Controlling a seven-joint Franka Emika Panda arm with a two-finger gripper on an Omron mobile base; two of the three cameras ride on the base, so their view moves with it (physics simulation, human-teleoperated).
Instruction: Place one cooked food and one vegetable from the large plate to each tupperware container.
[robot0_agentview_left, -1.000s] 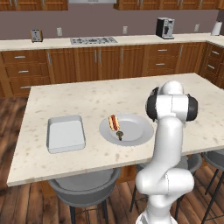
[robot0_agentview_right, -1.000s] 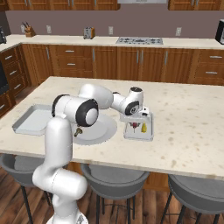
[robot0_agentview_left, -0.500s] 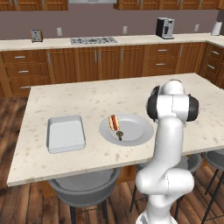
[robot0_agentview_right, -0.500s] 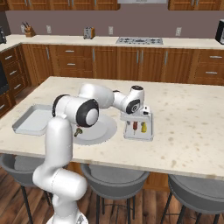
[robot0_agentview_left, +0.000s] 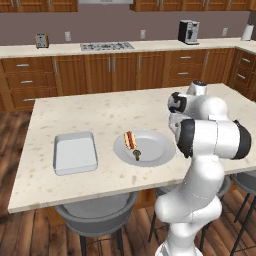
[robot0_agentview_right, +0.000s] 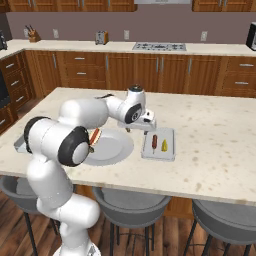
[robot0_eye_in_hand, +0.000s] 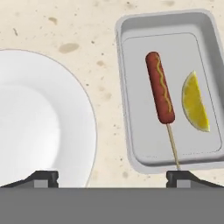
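My gripper (robot0_eye_in_hand: 113, 178) is open and holds nothing; it hovers over the counter between the large plate (robot0_eye_in_hand: 35, 122) and the right tupperware container (robot0_eye_in_hand: 124, 87). That container holds the skewered sausage (robot0_eye_in_hand: 160, 87) and the yellow wedge (robot0_eye_in_hand: 194, 103), lying side by side. From the right base view, the gripper (robot0_agentview_right: 141, 127) hangs just left of this container (robot0_agentview_right: 159, 157). The hot dog (robot0_agentview_left: 130, 140) and the olive-brown mushroom bit (robot0_agentview_left: 136, 154) lie on the large plate (robot0_agentview_left: 155, 145). The second container (robot0_agentview_left: 56, 155) sits left of the plate with nothing in it.
The island counter (robot0_agentview_left: 100, 112) has bare room behind the plate and containers. Stools (robot0_agentview_right: 132, 207) stand along its near edge. My own arm (robot0_agentview_left: 210, 140) hides the right container in the left base view.
The gripper has opened, and the yellow wedge still lies in the right container beside the skewered sausage. The hand has drawn back a little toward the plate.
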